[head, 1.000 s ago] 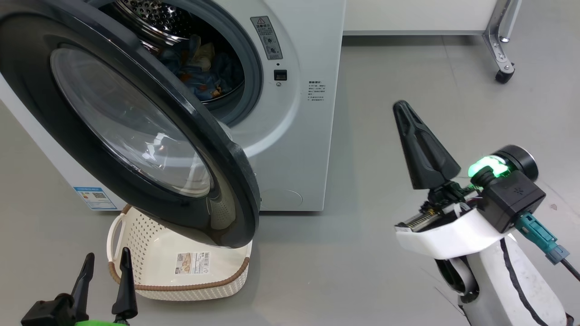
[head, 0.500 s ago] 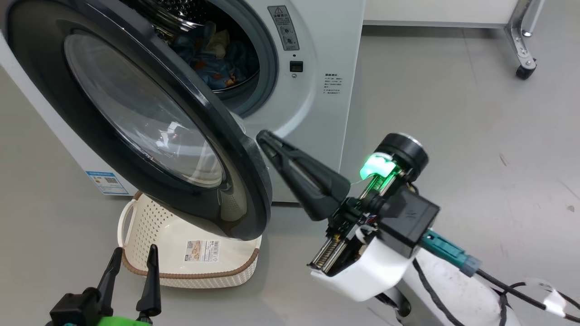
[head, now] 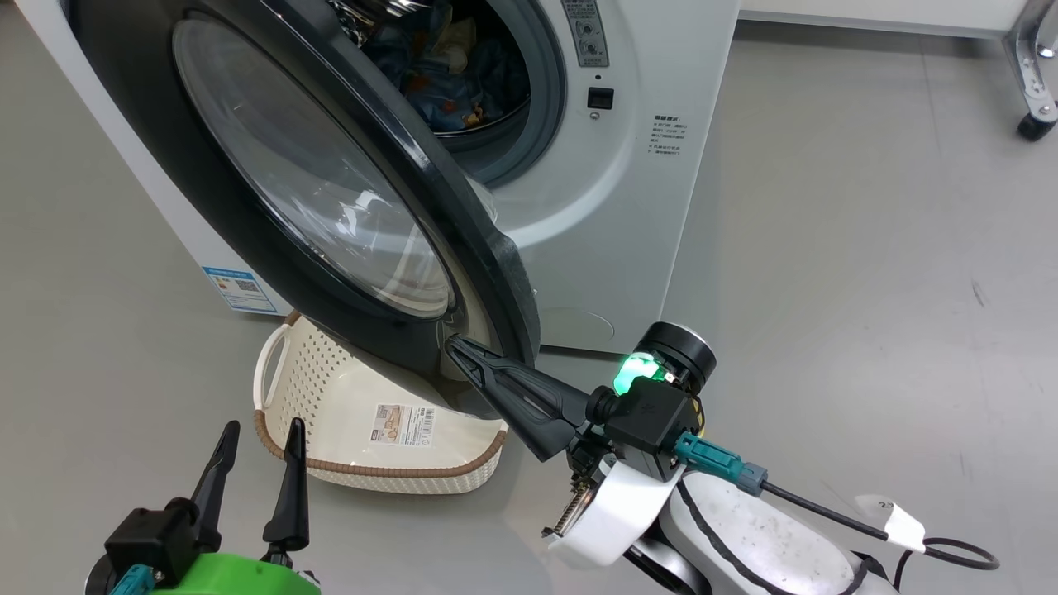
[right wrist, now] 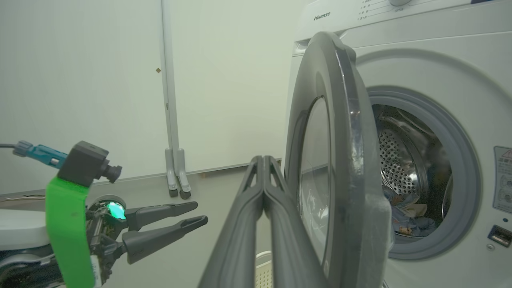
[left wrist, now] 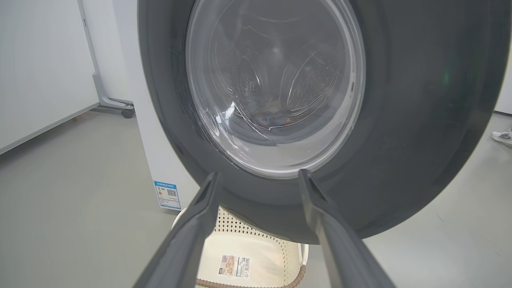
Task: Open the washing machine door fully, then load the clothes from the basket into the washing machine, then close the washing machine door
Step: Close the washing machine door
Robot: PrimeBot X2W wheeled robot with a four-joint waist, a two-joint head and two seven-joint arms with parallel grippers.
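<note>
Tightly closed right gripper (head: 453,345), tip against door (head: 314,165)

The grey floor (head: 868,248) is carrying the washing machine (head: 636,223), and the basket (head: 318,376) is sitting on it just beside the machine's front. A metal frame's caster (head: 1034,126) is resting well apart.

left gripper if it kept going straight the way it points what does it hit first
Most likely the washing machine door: the left gripper points at its outer face, near the lower edge of the glass. The basket sits lower, under that line. How far off the door is remains unclear.
</note>
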